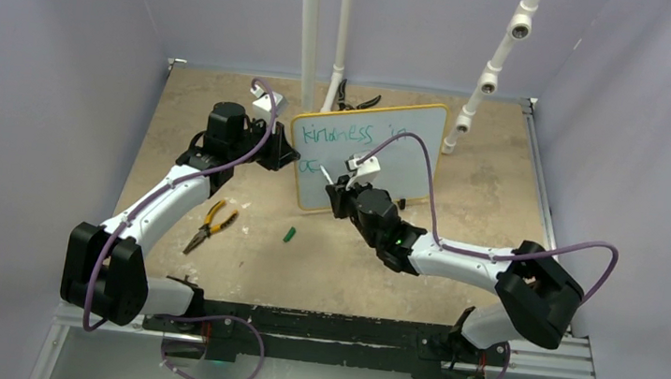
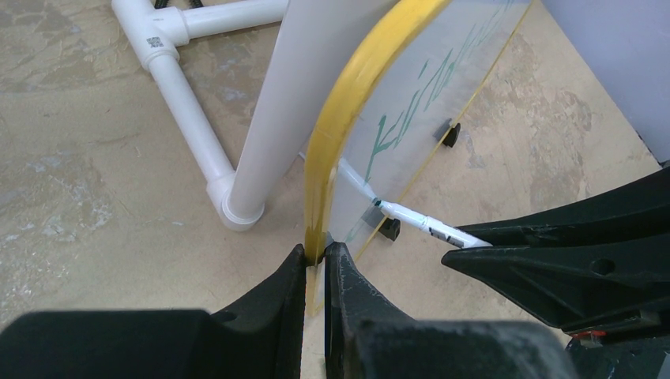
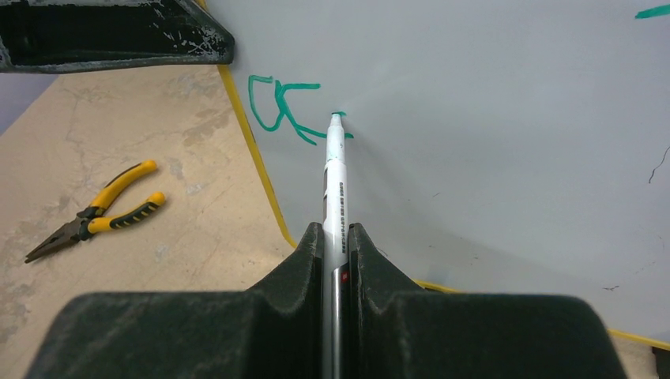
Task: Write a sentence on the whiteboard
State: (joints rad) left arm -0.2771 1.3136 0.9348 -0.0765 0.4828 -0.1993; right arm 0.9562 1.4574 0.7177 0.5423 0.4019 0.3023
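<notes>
The sentence (image 1: pixel 347 137) runs in teal along the top of the whiteboard (image 1: pixel 399 173), "kindness" first and a short word after it; a second line is only begun at the lower left, a couple of strokes I cannot read for sure; so by my judgement the writing is partway done. The board stands on its small feet at the far middle of the table, face toward me, long axis running left to right, and the lettering follows that axis. My left claw (image 2: pixel 316 257) is clenched on the yellow frame at the board's left edge, I judge to stop it sliding or tipping under the pen's push. My right claw (image 3: pixel 336 237) is clamped around the marker (image 3: pixel 335 181); its long axis points straight away from my fingers at the board face, tip touching just right of the fresh strokes. A green cap (image 1: pixel 289 235) and yellow-handled pliers (image 1: pixel 208 225) lie on the table in front of the board; white piping (image 2: pixel 190 118) stands behind it.
</notes>
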